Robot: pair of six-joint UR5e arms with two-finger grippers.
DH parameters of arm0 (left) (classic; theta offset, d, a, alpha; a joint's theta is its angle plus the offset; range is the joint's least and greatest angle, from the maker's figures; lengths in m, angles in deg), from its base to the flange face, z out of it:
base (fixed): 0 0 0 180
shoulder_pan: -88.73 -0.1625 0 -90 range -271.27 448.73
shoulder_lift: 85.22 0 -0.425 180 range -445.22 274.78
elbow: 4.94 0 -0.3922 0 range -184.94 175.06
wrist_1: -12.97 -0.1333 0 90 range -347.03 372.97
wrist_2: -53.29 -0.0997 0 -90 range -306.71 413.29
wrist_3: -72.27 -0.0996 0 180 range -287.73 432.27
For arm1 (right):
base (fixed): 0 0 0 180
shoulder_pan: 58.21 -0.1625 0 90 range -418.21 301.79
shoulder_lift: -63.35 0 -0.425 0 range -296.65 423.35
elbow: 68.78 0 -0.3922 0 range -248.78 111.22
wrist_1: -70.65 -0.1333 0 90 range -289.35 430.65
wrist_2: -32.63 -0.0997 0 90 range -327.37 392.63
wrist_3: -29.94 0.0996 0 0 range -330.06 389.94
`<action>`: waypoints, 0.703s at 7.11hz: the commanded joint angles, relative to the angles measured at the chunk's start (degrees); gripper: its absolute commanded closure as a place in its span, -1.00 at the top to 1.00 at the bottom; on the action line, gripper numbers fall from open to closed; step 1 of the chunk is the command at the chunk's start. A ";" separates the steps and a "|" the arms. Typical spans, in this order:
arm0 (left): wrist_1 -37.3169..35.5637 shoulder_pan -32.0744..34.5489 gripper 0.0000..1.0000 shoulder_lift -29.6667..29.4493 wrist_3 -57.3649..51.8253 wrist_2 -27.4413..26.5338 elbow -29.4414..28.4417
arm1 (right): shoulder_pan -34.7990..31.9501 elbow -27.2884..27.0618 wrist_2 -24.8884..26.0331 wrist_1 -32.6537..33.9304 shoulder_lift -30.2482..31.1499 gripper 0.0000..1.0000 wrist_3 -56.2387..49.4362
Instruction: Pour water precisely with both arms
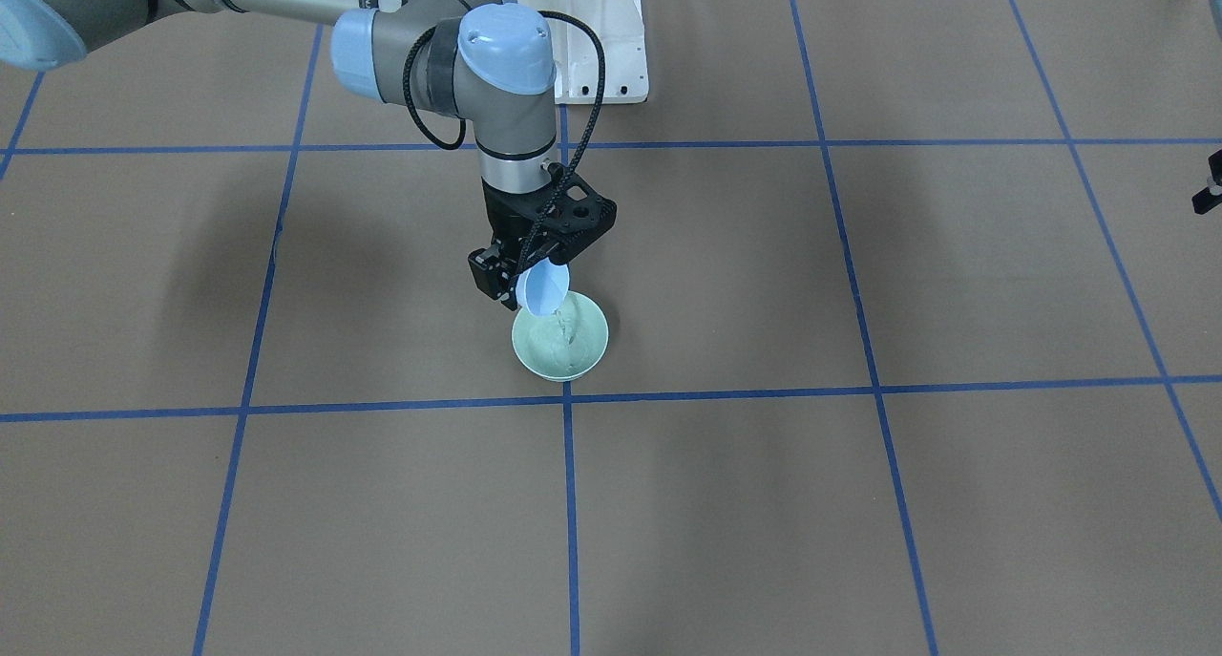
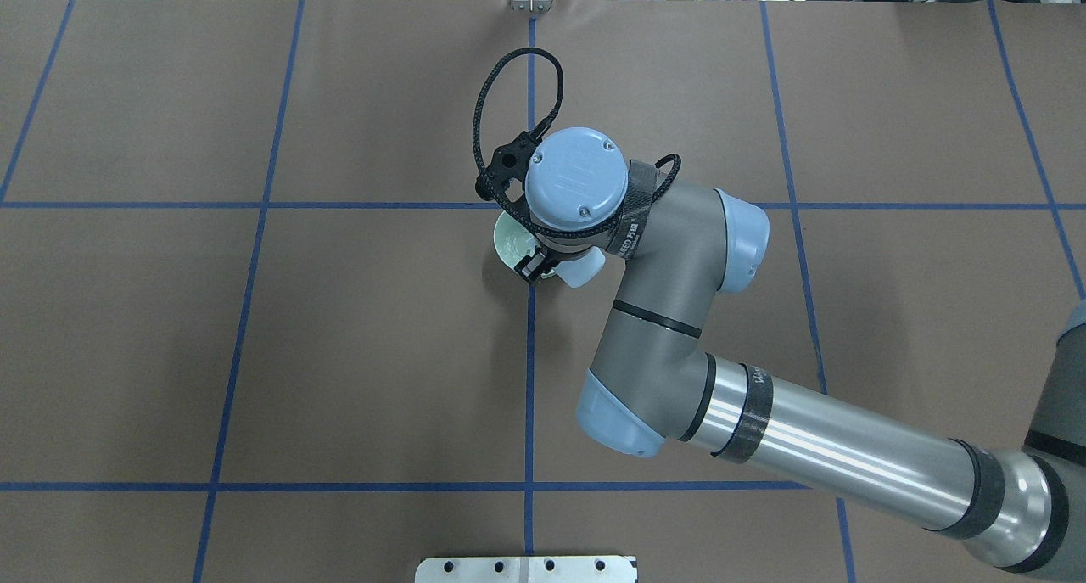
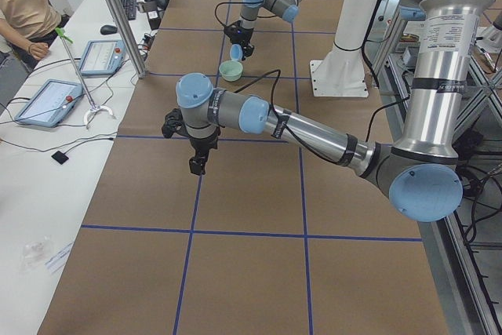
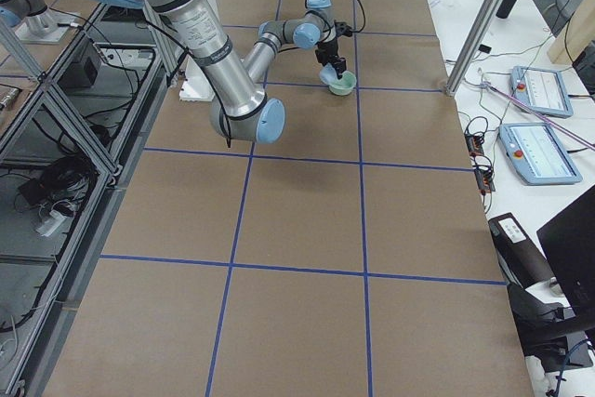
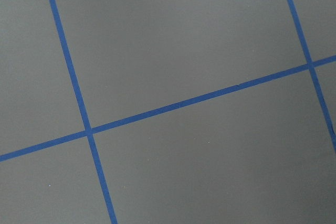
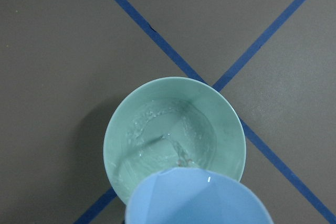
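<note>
A brown worktop (image 1: pixel 859 503) marked into squares by blue tape lines (image 1: pixel 567 503) carries one pale green bowl (image 1: pixel 560 338), which stands just beside a crossing of two tape lines. The right arm (image 2: pixel 679 311) reaches in over the bowl. The right gripper (image 1: pixel 520 284) has its jaws closed on a light blue cup (image 1: pixel 546 289), which is tilted steeply with its lip directly above the bowl's far rim.

The pour looks well under way. The right wrist view shows the cup's lip (image 6: pixel 199 195) overhanging the bowl (image 6: pixel 173 135), a thin stream of water (image 6: pixel 181 153) falling from it, and rippled water already pooled in the bottom of the bowl. How much water remains in the cup cannot be seen. What seems left is to finish the pour, tip the cup upright and set it down.

The left arm (image 3: pixel 274 123) hangs over bare worktop well apart from the bowl, toward the table's end. The left gripper (image 3: pixel 198 164) shows clearly only from the side, so whether its jaws are open or closed cannot be told; its wrist camera sees only tape lines.

A white pedestal (image 1: pixel 611 45) stands beyond the bowl. Nothing blocks the pour. Off the worktop, tablets (image 3: pixel 47 101) lie on a side table, with a seated person (image 3: pixel 23 1) beside them.
</note>
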 commanded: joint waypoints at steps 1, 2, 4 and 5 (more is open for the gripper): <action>0.00 0.00 1.00 0.00 0.00 0.24 -0.02 | -0.07 0.00 0.05 -0.23 0.07 -1.00 -0.39; 0.00 0.00 1.00 0.00 0.00 0.24 -0.02 | -0.16 -0.17 0.22 -0.84 0.07 -1.00 -0.04; 0.00 0.09 1.00 0.00 0.00 0.33 -0.02 | -0.25 -0.17 0.40 -9.68 2.16 -1.00 1.10; 0.00 0.09 1.00 0.00 0.00 0.33 -0.02 | -0.34 -0.17 0.49 -11.98 2.61 -1.00 3.02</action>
